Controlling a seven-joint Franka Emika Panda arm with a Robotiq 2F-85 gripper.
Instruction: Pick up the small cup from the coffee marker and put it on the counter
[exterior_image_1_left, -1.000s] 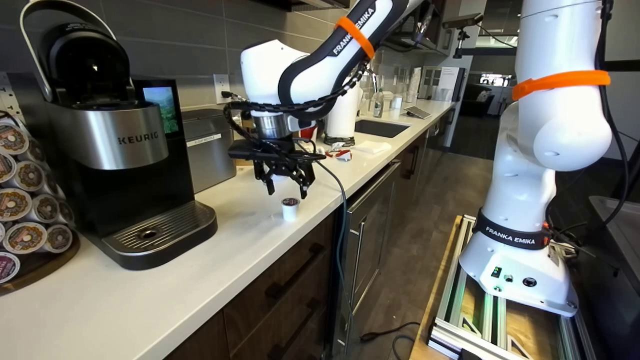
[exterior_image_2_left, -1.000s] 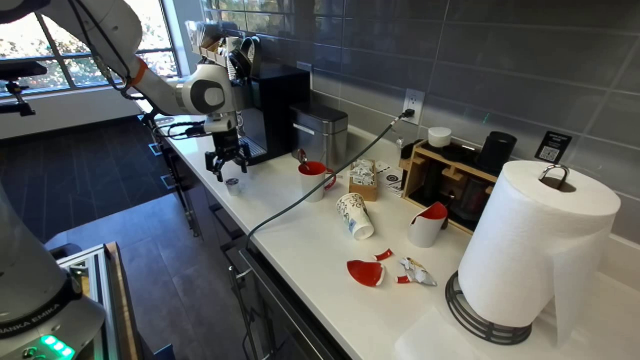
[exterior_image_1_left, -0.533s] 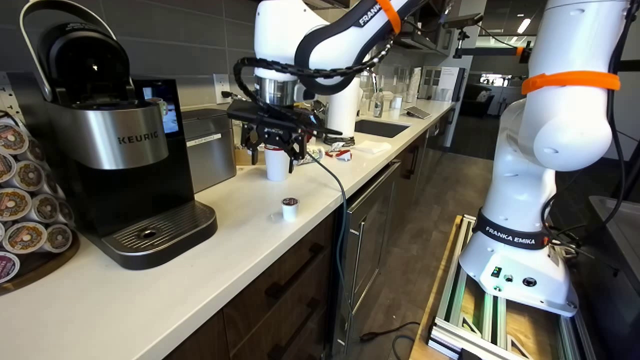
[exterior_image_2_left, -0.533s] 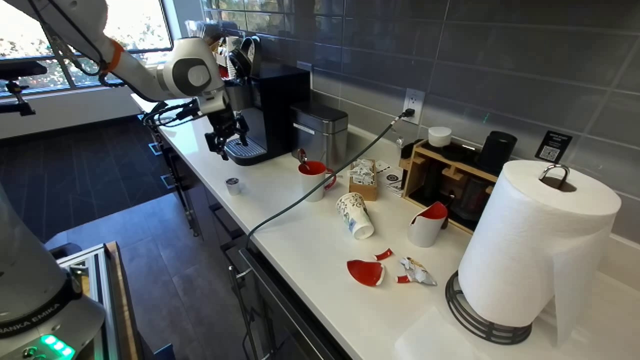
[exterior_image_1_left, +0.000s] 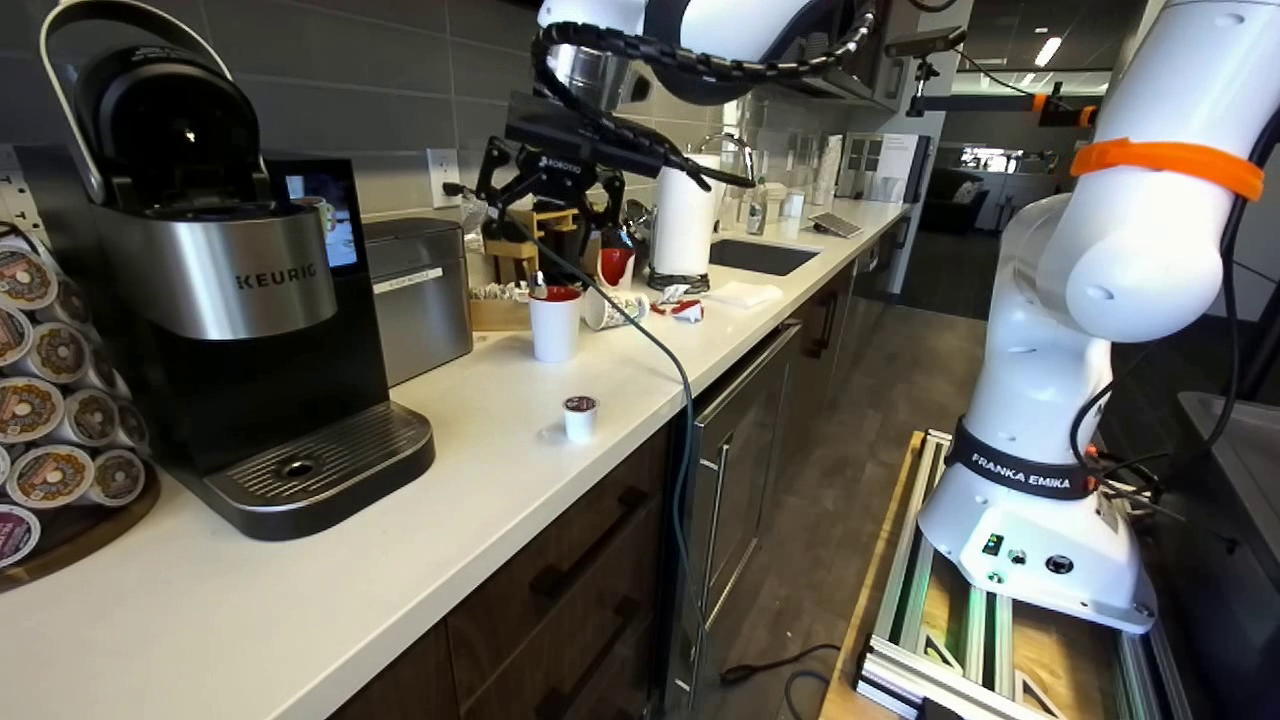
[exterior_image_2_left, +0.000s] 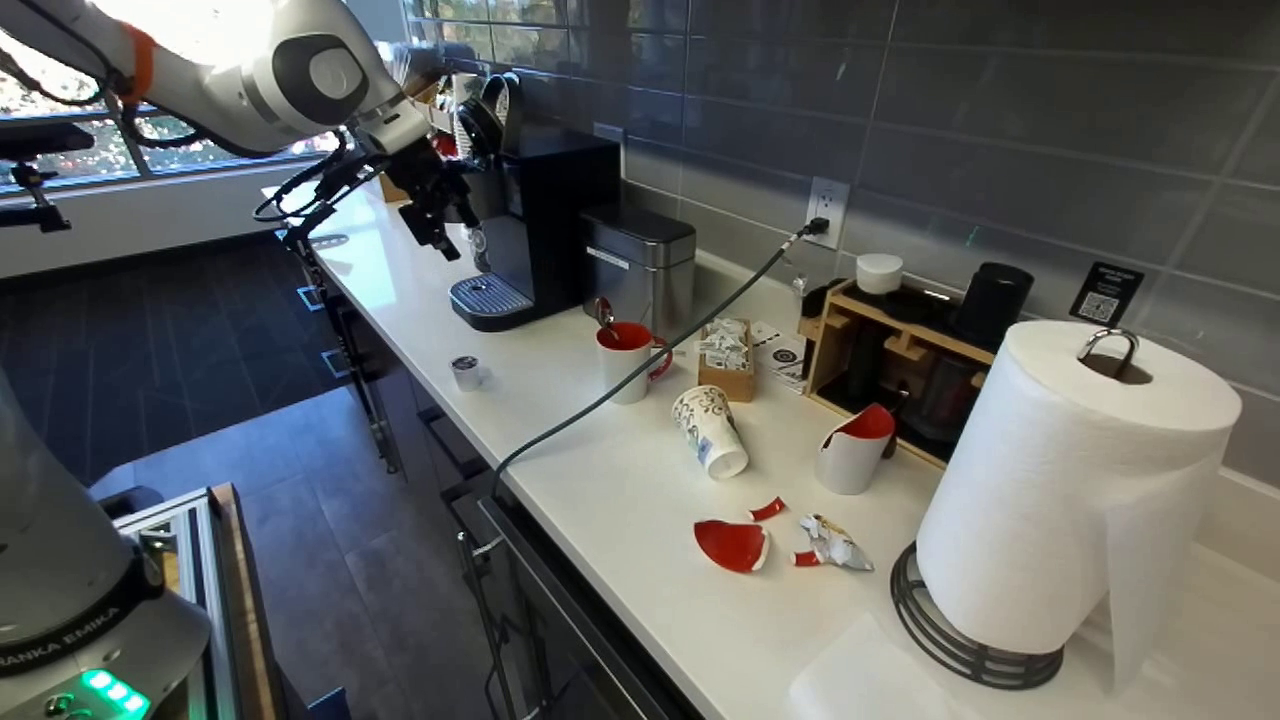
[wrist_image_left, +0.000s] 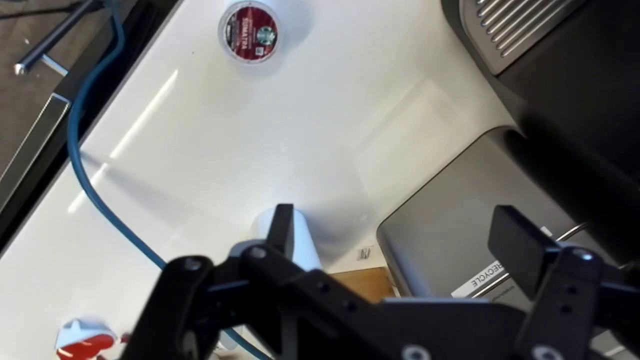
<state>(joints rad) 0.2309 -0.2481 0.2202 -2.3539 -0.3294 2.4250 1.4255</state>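
The small cup, a white pod with a dark red printed lid, stands upright on the counter near its front edge. It shows in both exterior views (exterior_image_1_left: 579, 420) (exterior_image_2_left: 466, 373) and at the top of the wrist view (wrist_image_left: 251, 32). The off-white counter (exterior_image_1_left: 250, 620) runs under it. The black and silver coffee machine (exterior_image_1_left: 230, 280) stands beside it, its head raised; nothing stands on its drip tray (exterior_image_1_left: 320, 460). My gripper (exterior_image_1_left: 556, 225) is open and empty, high above the counter, well away from the cup. Its fingers spread wide apart in the wrist view (wrist_image_left: 397, 235).
A grey recycle box (exterior_image_1_left: 420, 310) stands beside the machine. A white mug with red inside (exterior_image_2_left: 625, 375), a tipped paper cup (exterior_image_2_left: 710, 430) and broken red-white pieces (exterior_image_2_left: 732, 546) lie further along. A cable (exterior_image_2_left: 600, 400) crosses the counter. Several pods (exterior_image_1_left: 50, 400) are stacked at the near end.
My gripper has risen from just above the small cup, tilting and moving up and away. The small cup has stayed where it stood on the counter.
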